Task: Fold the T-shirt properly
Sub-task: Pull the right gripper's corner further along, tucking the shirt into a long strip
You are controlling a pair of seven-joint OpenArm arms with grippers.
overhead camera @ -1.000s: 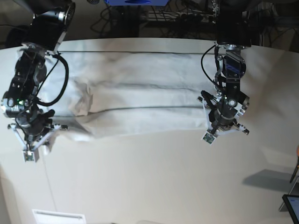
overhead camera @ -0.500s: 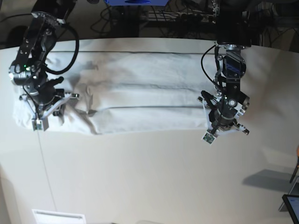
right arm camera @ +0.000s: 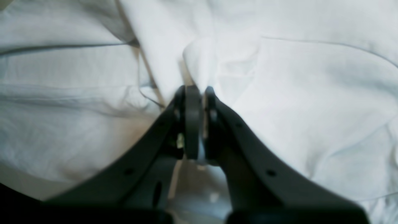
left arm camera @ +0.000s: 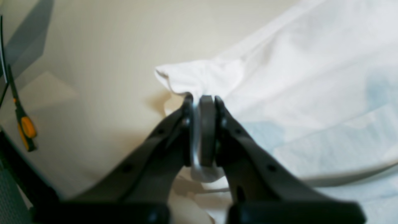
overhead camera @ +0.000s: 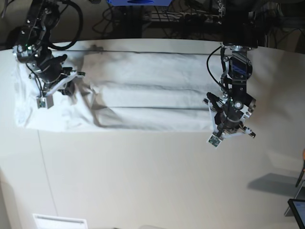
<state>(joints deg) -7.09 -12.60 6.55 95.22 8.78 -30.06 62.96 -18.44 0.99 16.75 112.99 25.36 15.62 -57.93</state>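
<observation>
- step in hand, as we judge it: a lengthwise fold of the t-shirt (overhead camera: pixel 143 102), which lies in a long band across the far half of the table (overhead camera: pixel 152 181), its far edge close to the table's far rim.
- left gripper (left arm camera: pixel 202 102) is clenched on a pinched corner of cloth at the band's end, the corner lifted just off the tabletop.
- right gripper (right arm camera: pixel 195 93) is likewise clamped on a bunched ridge of fabric, with shirt spread on all sides of it (the pinch is clearest in the wrist view).
- next move, in our judgement, calls for both arms to carry their ends evenly, so the layers land square and do not drag or twist.
- containers: we find none in view, and nothing held in any.
- other items: an orange-handled tool (left arm camera: pixel 25 129) off the table edge, unrelated.
</observation>
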